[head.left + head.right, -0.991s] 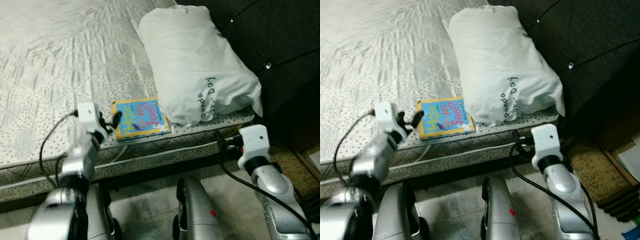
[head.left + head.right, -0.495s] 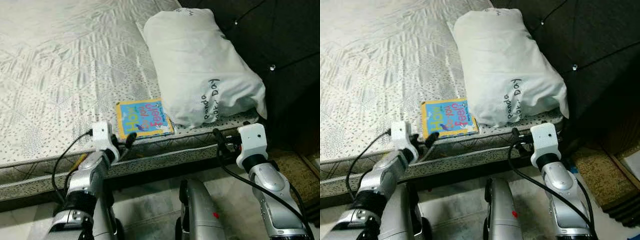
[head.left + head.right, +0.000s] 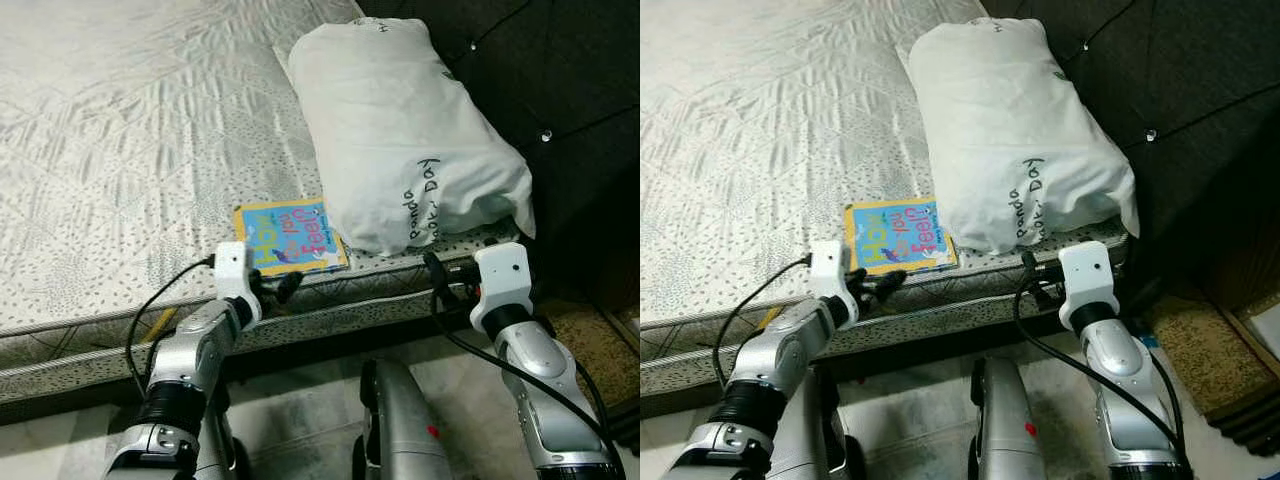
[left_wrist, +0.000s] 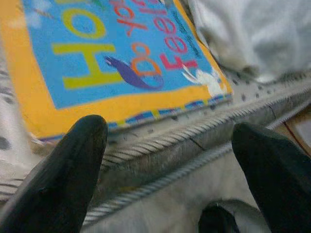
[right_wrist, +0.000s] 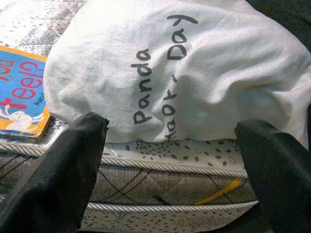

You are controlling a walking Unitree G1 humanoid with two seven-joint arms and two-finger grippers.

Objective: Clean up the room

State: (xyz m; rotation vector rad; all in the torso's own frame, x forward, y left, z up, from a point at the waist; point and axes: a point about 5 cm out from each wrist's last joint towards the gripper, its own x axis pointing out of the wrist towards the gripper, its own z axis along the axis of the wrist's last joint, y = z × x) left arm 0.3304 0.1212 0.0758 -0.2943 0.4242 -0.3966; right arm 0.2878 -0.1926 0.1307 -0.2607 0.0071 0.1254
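The left gripper (image 3: pixel 281 291) hangs at the near edge of the mattress (image 3: pixel 120 150), its two black fingers (image 4: pixel 63 179) spread wide apart with nothing between them. Just beyond its tips lies one book (image 3: pixel 288 236), blue with a yellow border, flat on the mattress close to the edge and apart from the fingers. The right gripper (image 3: pixel 447 275) sits further along the same edge, below the pillow, and its fingers (image 5: pixel 63 174) are likewise spread and empty. One white pillow (image 3: pixel 410 130) with handwritten lettering rests on the mattress just beyond that gripper; its near corner meets the book's far side, though contact cannot be judged. Behind the pillow stands a dark tufted headboard (image 3: pixel 560 70).
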